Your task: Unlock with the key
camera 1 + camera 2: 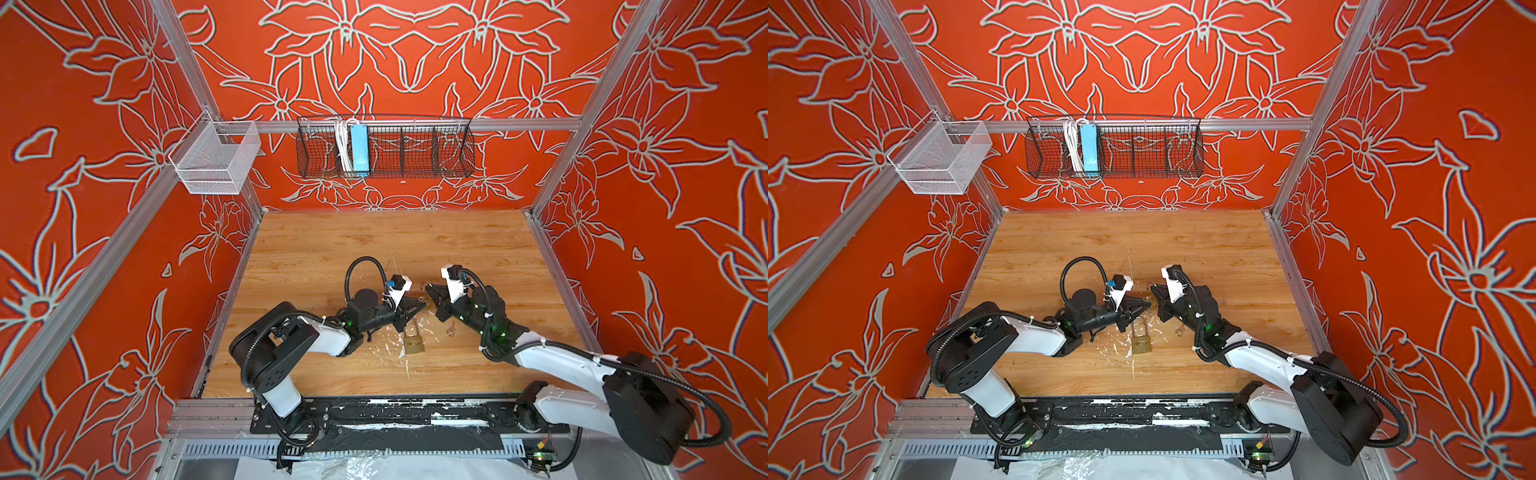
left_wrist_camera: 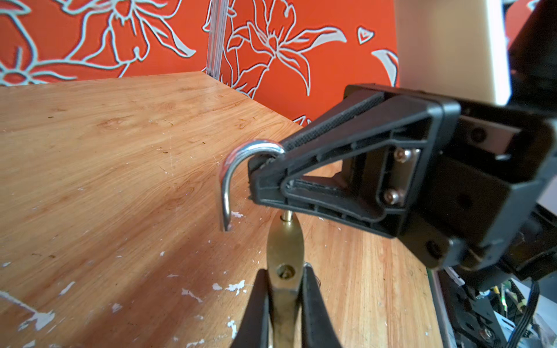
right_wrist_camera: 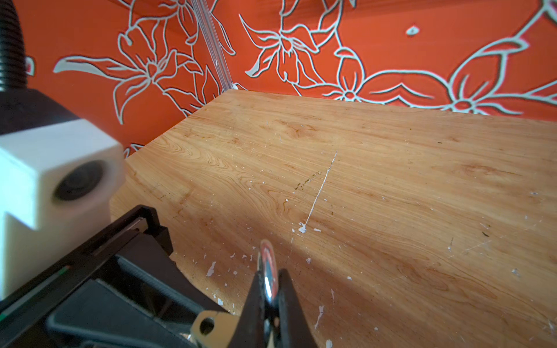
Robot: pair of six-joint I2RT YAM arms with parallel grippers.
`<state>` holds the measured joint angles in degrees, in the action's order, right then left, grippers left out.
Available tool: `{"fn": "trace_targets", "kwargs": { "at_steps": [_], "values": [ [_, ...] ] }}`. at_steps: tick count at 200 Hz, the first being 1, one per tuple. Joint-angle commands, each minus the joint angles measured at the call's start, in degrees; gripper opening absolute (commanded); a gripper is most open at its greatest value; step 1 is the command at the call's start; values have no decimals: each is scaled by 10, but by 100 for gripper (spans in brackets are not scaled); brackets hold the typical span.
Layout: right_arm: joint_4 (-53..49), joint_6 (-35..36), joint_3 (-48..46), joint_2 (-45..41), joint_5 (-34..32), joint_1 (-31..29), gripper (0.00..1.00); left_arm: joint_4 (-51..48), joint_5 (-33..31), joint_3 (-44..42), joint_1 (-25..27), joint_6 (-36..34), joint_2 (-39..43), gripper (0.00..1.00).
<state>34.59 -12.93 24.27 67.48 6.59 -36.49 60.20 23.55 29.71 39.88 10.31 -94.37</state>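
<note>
Opened brass padlock [image 2: 284, 247] held between two robot pincers above a wooden table [image 2: 105, 180].
The left gripper [image 2: 284, 272] pinches the brass body edge-on; the right gripper [image 3: 268, 280] is pressed together on the silver shackle [image 2: 224, 186], which stands swung open. A second padlock [image 1: 413, 345] lies on the paint-flecked table below. Orange floral walls [image 1: 415, 62] surround.
</note>
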Motion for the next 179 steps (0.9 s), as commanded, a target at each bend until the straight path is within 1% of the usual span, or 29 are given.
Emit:
{"fn": "trace_targets", "kwargs": {
  "at_steps": [1,10,25,34,48,59,69,80,89,95,103,113,126,149,168,179],
  "values": [
    [18,-9,11,-22,-43,1,30,-70,-46,15,1,-13,34,0],
    [18,-9,10,-23,-49,1,42,-107,-64,24,1,-19,45,0],
    [12,-9,9,-30,-67,1,56,-149,-96,34,1,-24,60,0],
    [6,-10,6,-38,-87,1,59,-166,-104,35,-1,-29,68,0],
    [4,-14,-7,-59,-131,2,64,-164,-90,29,-10,-33,81,0],
    [2,-25,-17,-76,-161,7,67,-171,-64,26,-23,-28,96,0],
    [1,-39,-24,-87,-160,21,69,-183,-14,26,-40,-30,115,0],
    [8,-56,-30,-90,-127,44,73,-204,75,27,-63,-45,132,0],
    [30,-67,-35,-85,-77,65,78,-211,164,29,-82,-61,141,0],
    [58,-73,-41,-76,-30,77,80,-213,212,30,-91,-69,146,0],
    [97,-78,-46,-61,28,88,81,-213,258,31,-96,-79,150,0],
    [136,-82,-47,-43,88,92,81,-215,292,34,-96,-89,151,0],
    [166,-87,-45,-23,136,92,81,-212,314,36,-96,-89,149,0],
    [180,-88,-38,-6,178,93,78,-178,320,21,-96,-84,148,0],
    [195,-90,-29,13,216,93,72,-165,302,12,-97,-79,153,0],
    [200,-93,-25,23,228,93,71,-159,283,3,-98,-82,164,0]
  ]
}}
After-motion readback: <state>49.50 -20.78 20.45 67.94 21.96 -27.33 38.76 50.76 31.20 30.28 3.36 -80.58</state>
